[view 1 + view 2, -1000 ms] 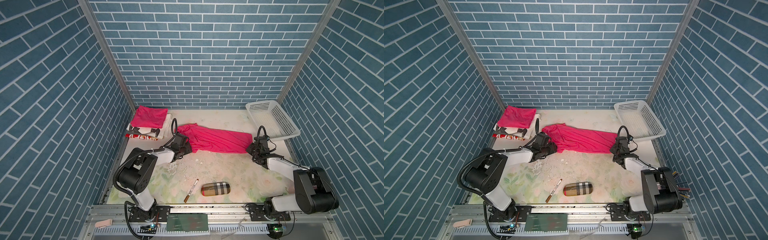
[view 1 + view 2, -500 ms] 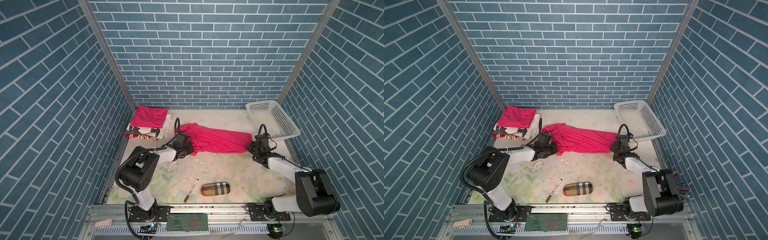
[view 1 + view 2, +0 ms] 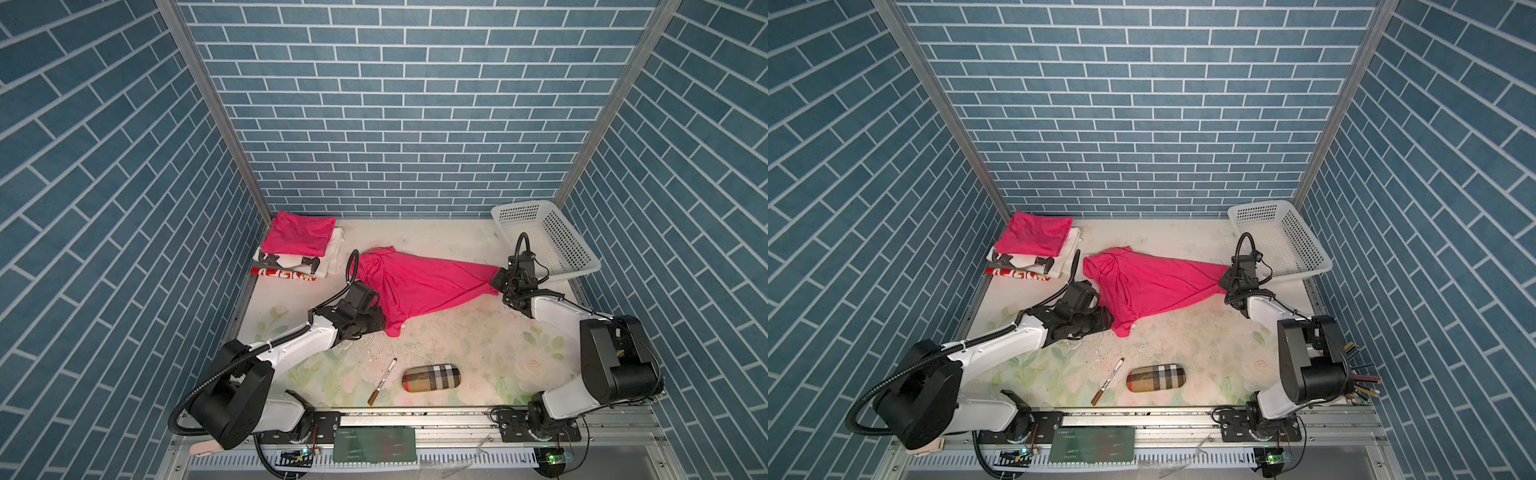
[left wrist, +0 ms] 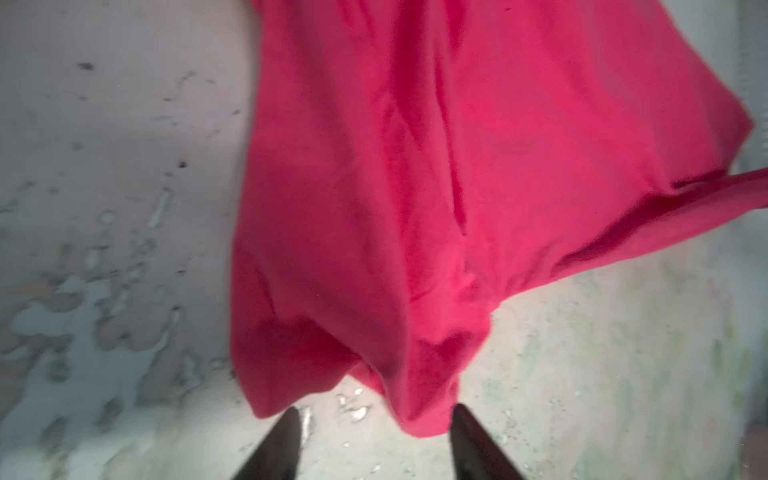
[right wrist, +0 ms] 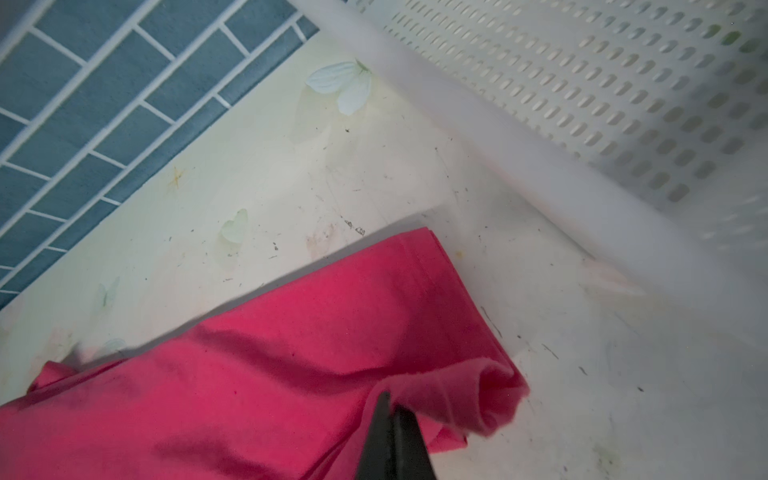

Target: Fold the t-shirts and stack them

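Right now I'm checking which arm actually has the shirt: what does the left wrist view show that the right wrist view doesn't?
Only the left wrist view: the left gripper open, with a hanging corner of the t-shirt just ahead of it, not pinched. Only the right wrist view: the right gripper shut on a rolled edge of that t-shirt, plus the white basket and the blue brick wall. Both: the same pink t-shirt over the pale floral table.
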`<state>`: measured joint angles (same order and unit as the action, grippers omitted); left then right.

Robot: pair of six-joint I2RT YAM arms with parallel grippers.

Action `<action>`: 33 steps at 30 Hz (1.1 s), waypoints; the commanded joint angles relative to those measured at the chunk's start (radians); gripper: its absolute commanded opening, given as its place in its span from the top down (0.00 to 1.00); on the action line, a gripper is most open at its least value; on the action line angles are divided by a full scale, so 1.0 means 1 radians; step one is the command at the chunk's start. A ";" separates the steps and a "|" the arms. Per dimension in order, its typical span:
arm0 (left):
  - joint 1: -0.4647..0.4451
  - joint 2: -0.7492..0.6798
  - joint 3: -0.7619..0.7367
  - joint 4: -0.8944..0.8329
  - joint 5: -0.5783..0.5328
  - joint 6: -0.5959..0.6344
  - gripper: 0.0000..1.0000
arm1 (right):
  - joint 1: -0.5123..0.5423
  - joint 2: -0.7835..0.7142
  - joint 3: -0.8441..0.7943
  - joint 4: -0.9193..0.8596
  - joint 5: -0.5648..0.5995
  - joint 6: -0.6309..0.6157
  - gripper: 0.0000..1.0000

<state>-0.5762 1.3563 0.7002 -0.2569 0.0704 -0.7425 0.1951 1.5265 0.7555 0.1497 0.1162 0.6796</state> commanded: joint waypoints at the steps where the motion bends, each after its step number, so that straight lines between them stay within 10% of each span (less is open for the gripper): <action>1: 0.025 0.028 0.100 -0.092 -0.135 0.056 0.12 | -0.002 -0.004 0.021 -0.007 -0.021 -0.033 0.95; 14: 0.075 0.411 0.334 0.188 0.063 0.004 0.11 | -0.002 -0.060 -0.024 -0.012 -0.050 -0.055 0.88; 33: 0.261 0.626 0.419 0.141 -0.078 0.088 0.12 | 0.000 0.069 0.063 -0.011 -0.055 -0.104 0.85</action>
<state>-0.3363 1.9091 1.1172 -0.0399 0.0334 -0.6739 0.1951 1.5547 0.7673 0.1417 0.0727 0.6186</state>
